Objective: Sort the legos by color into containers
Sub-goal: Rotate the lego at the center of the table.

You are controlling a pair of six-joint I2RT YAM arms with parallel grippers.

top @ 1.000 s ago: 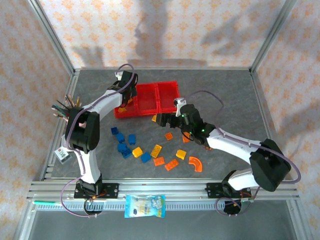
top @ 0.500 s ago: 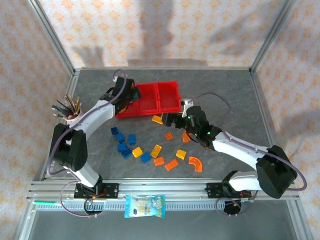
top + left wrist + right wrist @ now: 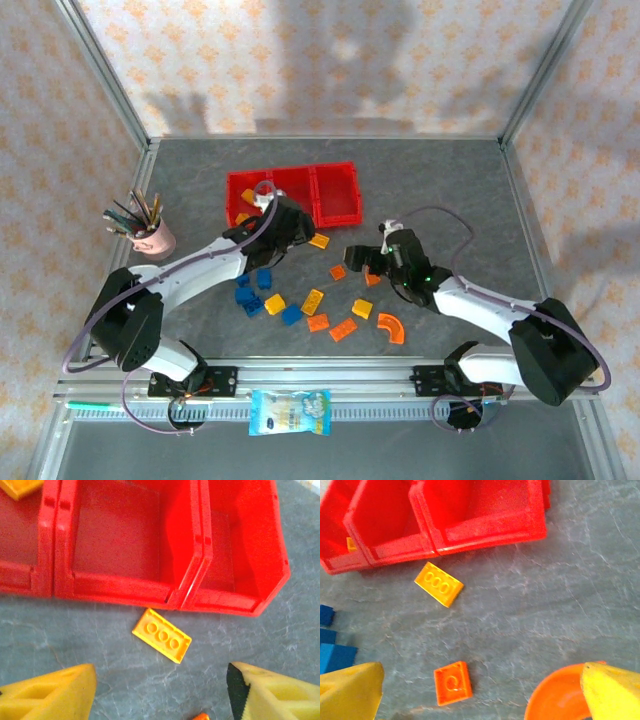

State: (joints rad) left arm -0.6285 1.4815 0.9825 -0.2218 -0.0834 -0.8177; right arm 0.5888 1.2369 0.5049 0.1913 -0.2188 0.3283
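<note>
Left gripper [image 3: 157, 692] hangs wide over the yellow brick [image 3: 162, 635] by the red bins [image 3: 125, 587], likely lining up; right gripper [image 3: 480, 695] gapes empty, orange arc [image 3: 555, 697] beside one finger.

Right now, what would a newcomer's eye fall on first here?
The bright red tray of three bins toward the back of the table stands out first. In front lies a scatter of yellow, blue and orange bricks, and the left gripper hangs open by one yellow brick beside the tray.

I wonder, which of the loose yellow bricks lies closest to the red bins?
The flat yellow plate, just outside the containers' near wall; the other yellow bricks lie much farther from it.
</note>
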